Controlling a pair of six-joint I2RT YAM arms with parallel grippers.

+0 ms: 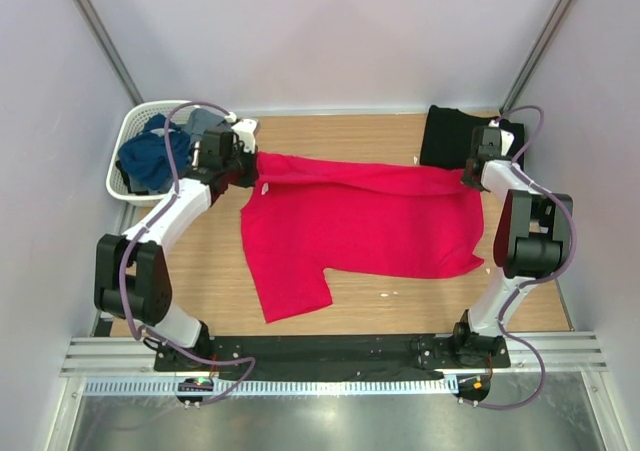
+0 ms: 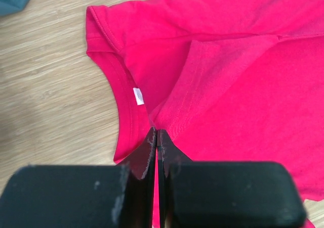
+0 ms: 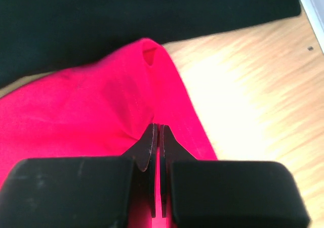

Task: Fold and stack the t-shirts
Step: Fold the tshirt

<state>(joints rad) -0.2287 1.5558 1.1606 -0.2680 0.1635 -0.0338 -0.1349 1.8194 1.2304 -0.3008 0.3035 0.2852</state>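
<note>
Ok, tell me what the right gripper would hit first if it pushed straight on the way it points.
The right gripper, jaws shut on the red shirt, would first push that shirt's raised fold; right behind it lies the black shirt, though depth is unclear.

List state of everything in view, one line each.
red t-shirt, spread out, far edge folded over and pinched at both ends
black t-shirt, folded, lying at the far right
left gripper, shut on red t-shirt beside the collar
right gripper, shut on red t-shirt edge
white basket, upright, holding blue and grey clothes
</note>
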